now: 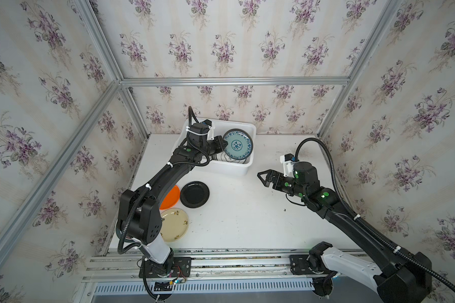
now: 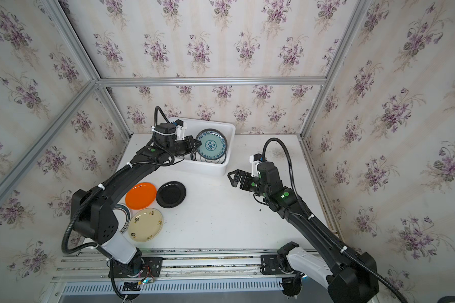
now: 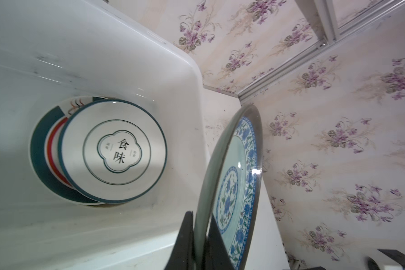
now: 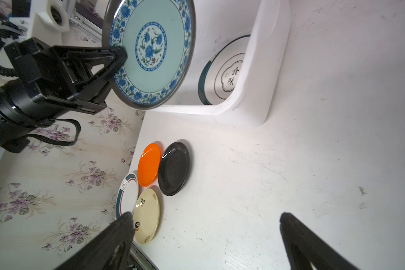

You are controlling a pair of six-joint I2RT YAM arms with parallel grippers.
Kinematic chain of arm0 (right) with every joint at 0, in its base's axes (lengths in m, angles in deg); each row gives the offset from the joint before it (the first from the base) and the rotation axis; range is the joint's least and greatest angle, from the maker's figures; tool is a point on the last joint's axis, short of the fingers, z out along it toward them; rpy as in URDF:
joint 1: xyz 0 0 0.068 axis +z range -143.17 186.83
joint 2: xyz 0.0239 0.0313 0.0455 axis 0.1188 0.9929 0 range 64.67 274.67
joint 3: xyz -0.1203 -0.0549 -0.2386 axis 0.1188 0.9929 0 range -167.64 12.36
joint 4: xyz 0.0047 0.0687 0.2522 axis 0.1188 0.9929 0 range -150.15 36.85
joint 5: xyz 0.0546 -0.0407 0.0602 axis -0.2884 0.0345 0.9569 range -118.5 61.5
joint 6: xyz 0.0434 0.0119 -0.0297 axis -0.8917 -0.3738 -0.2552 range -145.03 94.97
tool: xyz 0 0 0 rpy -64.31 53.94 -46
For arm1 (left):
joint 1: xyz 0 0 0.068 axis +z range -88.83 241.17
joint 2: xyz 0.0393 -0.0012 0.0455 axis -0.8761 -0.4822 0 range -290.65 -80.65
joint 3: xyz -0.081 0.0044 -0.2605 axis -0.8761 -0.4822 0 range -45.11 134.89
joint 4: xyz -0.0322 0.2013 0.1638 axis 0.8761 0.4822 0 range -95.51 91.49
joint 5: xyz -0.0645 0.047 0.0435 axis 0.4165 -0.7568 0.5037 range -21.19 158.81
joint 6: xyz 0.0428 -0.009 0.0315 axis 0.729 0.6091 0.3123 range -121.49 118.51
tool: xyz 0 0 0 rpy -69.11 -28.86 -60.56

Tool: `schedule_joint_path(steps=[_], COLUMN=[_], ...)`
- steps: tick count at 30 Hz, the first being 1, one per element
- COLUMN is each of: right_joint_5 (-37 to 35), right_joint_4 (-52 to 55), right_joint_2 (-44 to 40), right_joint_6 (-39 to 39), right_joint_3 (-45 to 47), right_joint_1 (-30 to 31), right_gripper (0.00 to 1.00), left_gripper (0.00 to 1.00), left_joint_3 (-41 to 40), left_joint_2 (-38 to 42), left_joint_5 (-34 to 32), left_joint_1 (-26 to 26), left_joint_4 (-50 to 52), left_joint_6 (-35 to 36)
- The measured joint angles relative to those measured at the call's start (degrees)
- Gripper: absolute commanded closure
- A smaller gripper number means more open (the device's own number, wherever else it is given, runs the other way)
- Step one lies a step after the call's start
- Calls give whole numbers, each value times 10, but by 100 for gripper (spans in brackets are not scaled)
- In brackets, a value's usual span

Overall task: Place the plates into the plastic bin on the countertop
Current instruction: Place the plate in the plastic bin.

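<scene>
One glossy, round teal-patterned plate (image 1: 237, 143) hangs on edge over the smooth white plastic bin (image 1: 231, 169), its rim pinched in the left jaws. Inside the bin, a character-marked plate (image 3: 112, 152) overlaps a striped plate (image 3: 42, 149). Four more sit clustered on the scuffed surface (image 1: 247, 217): orange plate (image 2: 140, 196), black plate (image 2: 170, 194), cream plate (image 2: 145, 224), banded white plate (image 4: 126, 194). The right jaws gape wide and empty near the bin.

Striped plate (image 2: 123, 217) half behind left arm (image 2: 95, 220).

Countertop (image 2: 221, 223) centre, right bare — plates (image 2: 170, 194) cluster front-left, bin (image 2: 200, 168) blocks rear.
</scene>
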Motion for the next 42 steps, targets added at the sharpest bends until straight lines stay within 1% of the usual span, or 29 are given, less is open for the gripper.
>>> schedule_joint_path(steps=[7,12,19,25,31,42], right_joint_5=[-1,-10,-26,-28,-56,-75], right_joint_4=[14,22,16,4,-21,-40], right_joint_2=[2,0,8,26,30,65], right_joint_6=[15,16,16,16,2,-22], right_joint_3=[-7,-7,-6,-5,20,12], right_joint_1=[-9,-14,-20,-20,-21,-25], right_gripper=[0,0,0,1,2,3], left_gripper=[100,100,100,100,99,96], left_joint_3=[85,164,231,261,281,284], left_joint_2=[-94,-161,-230,-266,-298,-328], left_joint_5=[-31,-43,-48,-67,-74,-79], left_joint_1=[27,29,30,30,29,21], left_joint_4=[43,69,100,125,133,141], left_joint_6=[14,33,50,65,71,81])
